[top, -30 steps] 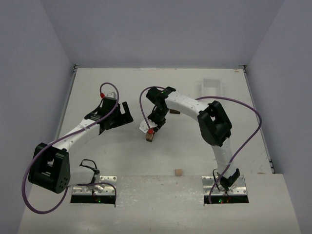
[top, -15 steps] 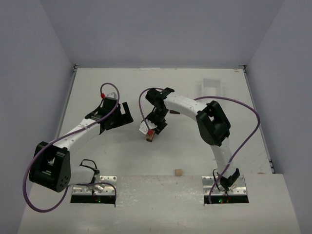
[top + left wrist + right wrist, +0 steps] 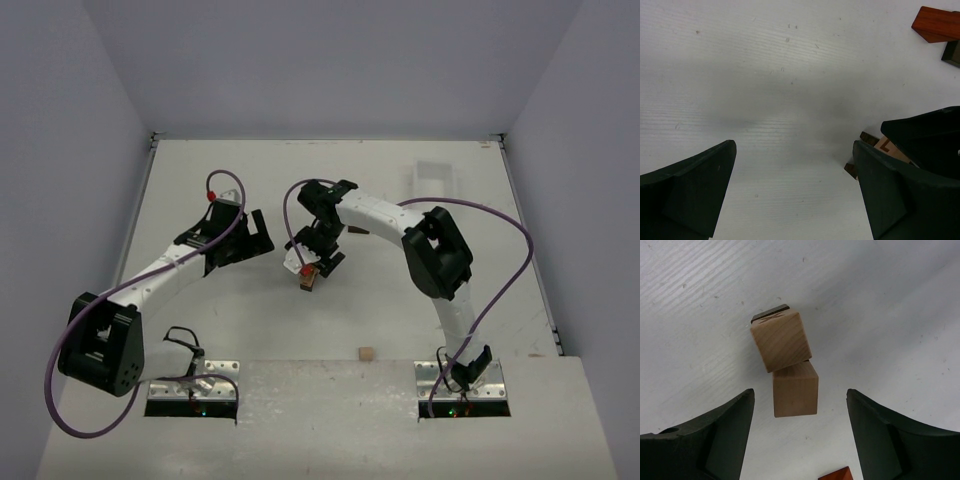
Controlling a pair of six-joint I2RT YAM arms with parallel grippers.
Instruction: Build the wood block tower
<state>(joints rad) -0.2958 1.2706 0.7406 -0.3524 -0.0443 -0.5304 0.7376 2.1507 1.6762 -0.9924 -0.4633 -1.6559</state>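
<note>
Looking down from above, the right gripper (image 3: 312,262) hangs directly over the small tan-and-dark wood block tower (image 3: 308,282) at mid-table, while the left gripper (image 3: 250,236) waits just to the left, out of the way. One loose light tan wooden cube (image 3: 367,353) lies at the near edge, well apart, likely the next piece. The white rectangular plastic tray (image 3: 432,178) sits far right.

Over to the left wrist: its fingers (image 3: 695,190) are spread wide above bare table, holding nothing. The tower (image 3: 887,145) peeks out on the right, half hidden by black hardware, and a reddish-brown wooden block (image 3: 937,24) lies apart from it.

Right wrist now: the fingers (image 3: 715,435) are spread either side of the tower, clear of it, gripping nothing. One tan cube (image 3: 782,340) sits twisted beside the other tan cube (image 3: 796,390), with a dark block (image 3: 770,314) underneath.
</note>
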